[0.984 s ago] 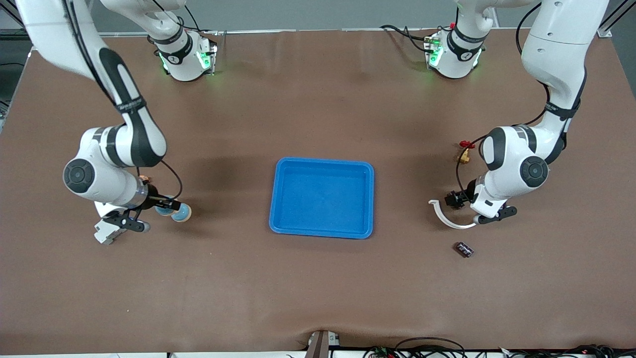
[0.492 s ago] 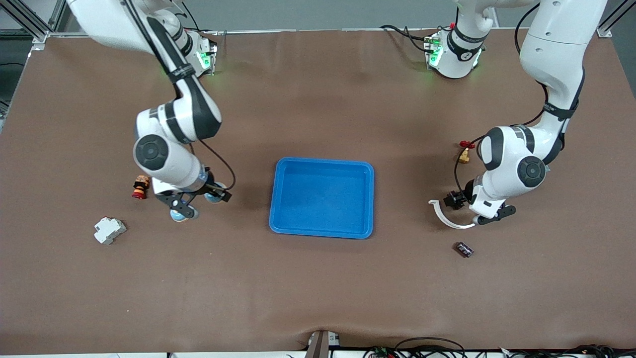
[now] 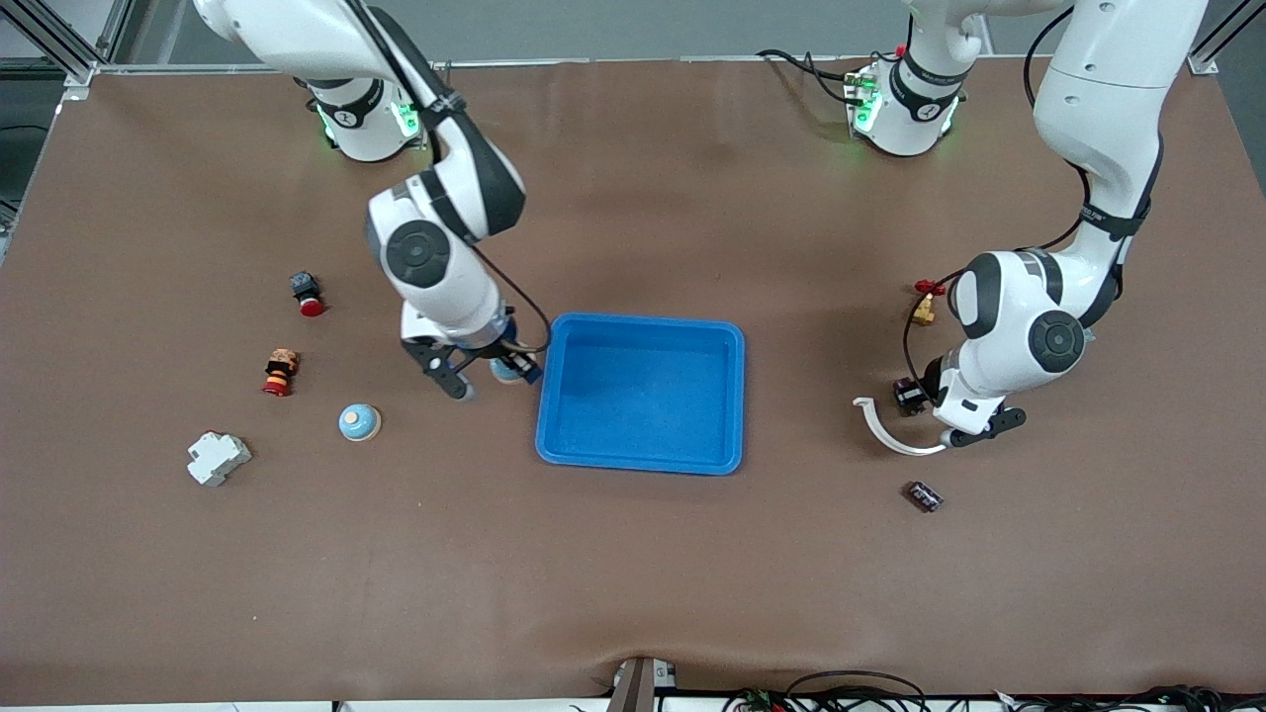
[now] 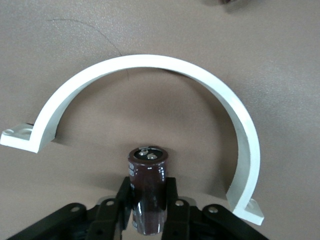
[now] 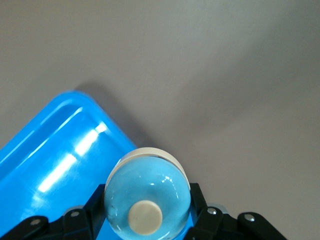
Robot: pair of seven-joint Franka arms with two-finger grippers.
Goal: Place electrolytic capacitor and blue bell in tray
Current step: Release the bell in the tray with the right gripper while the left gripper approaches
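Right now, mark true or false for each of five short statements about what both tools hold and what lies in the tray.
1. The right tool holds a light blue dome-shaped bell with a cream knob. True.
2. The shallow bright blue plastic tray has a bell in it. False: nothing lies in it.
3. The left tool is shut on a dark brown cylindrical capacitor. True.
4. The white curved plastic bracket lies in the tray. False: it lies on the brown table, by the left tool.
5. A second blue bell sits on the table toward the right arm's end. True.
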